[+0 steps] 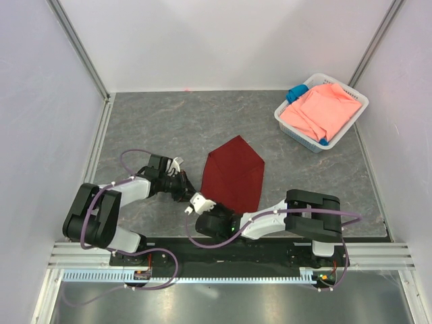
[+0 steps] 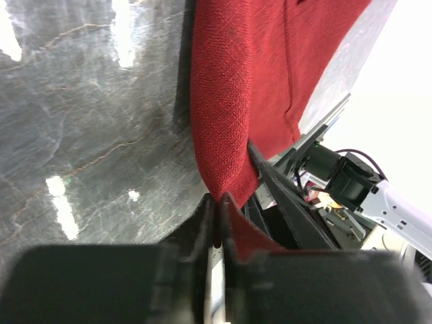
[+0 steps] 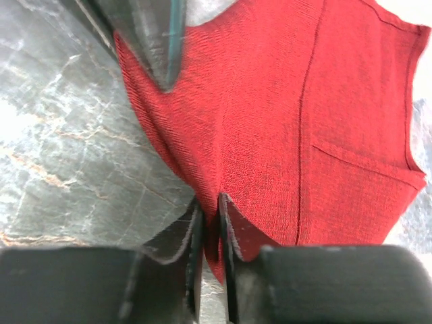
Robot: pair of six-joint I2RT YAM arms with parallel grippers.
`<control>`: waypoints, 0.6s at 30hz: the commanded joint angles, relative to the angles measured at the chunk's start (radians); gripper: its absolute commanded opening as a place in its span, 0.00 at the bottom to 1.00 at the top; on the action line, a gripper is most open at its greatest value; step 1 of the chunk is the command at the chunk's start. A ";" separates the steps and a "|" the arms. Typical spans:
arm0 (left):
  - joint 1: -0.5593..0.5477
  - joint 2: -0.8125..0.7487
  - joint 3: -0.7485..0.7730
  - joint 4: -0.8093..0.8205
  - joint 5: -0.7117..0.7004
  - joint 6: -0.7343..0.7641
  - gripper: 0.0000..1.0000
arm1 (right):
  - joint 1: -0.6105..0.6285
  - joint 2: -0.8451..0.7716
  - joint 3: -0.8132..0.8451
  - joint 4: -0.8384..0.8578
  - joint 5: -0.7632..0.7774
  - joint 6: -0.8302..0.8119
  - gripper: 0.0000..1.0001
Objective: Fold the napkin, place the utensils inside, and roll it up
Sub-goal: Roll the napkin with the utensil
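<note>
The maroon napkin (image 1: pixel 234 173) lies on the grey table, folded into a shape that points away from the arms. Both grippers meet at its near left edge. My left gripper (image 1: pixel 191 192) comes in from the left; in the left wrist view its jaws (image 2: pixel 218 201) are pressed together on the napkin's (image 2: pixel 243 88) lowest corner. My right gripper (image 1: pixel 204 203) reaches from the near side, and in the right wrist view it (image 3: pixel 210 206) is closing on the napkin's (image 3: pixel 290 115) near edge, with cloth running down between the jaws. The utensils are out of view.
A white basket (image 1: pixel 289 125) stands at the back right and holds a salmon-pink cloth (image 1: pixel 320 111) and a small blue cloth (image 1: pixel 295 92). White walls with metal rails close in the table on three sides. A finger of the left gripper (image 3: pixel 152 40) shows just above the cloth.
</note>
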 commanded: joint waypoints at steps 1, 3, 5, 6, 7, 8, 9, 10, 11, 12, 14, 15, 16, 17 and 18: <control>0.008 -0.063 0.027 -0.003 -0.001 0.029 0.30 | -0.028 -0.006 -0.011 0.004 -0.109 -0.022 0.12; 0.008 -0.110 0.010 -0.002 -0.039 0.026 0.54 | -0.045 -0.029 -0.005 -0.010 -0.161 -0.019 0.08; 0.011 -0.146 -0.007 0.000 -0.108 0.017 0.73 | -0.074 -0.054 0.007 -0.054 -0.268 -0.018 0.01; 0.012 -0.190 -0.028 0.001 -0.133 0.014 0.77 | -0.085 -0.061 0.020 -0.071 -0.302 -0.018 0.00; 0.014 -0.210 -0.041 0.009 -0.182 0.003 0.80 | -0.092 -0.072 0.026 -0.100 -0.364 -0.019 0.00; 0.014 -0.233 -0.051 0.012 -0.205 -0.001 0.84 | -0.112 -0.090 0.033 -0.111 -0.409 -0.021 0.00; 0.017 -0.276 -0.076 0.017 -0.252 -0.006 0.86 | -0.126 -0.098 0.058 -0.145 -0.452 -0.018 0.00; 0.016 -0.301 -0.088 0.026 -0.274 -0.011 0.87 | -0.152 -0.103 0.072 -0.194 -0.544 -0.012 0.00; 0.016 -0.324 -0.100 0.030 -0.297 -0.012 0.88 | -0.166 -0.112 0.085 -0.215 -0.584 -0.009 0.00; 0.016 -0.347 -0.125 0.035 -0.325 -0.012 0.88 | -0.178 -0.115 0.113 -0.238 -0.625 -0.005 0.00; 0.016 -0.420 -0.154 0.040 -0.388 -0.005 0.88 | -0.218 -0.118 0.142 -0.303 -0.749 0.007 0.00; 0.014 -0.445 -0.162 0.041 -0.421 0.009 0.88 | -0.229 -0.117 0.168 -0.341 -0.791 0.010 0.00; 0.014 -0.486 -0.168 0.044 -0.437 0.017 0.88 | -0.252 -0.111 0.181 -0.358 -0.826 0.014 0.00; 0.014 -0.509 -0.176 0.044 -0.451 0.029 0.88 | -0.263 -0.106 0.194 -0.375 -0.893 0.022 0.00; 0.013 -0.526 -0.179 0.047 -0.467 0.055 0.88 | -0.272 -0.101 0.223 -0.413 -0.926 0.027 0.00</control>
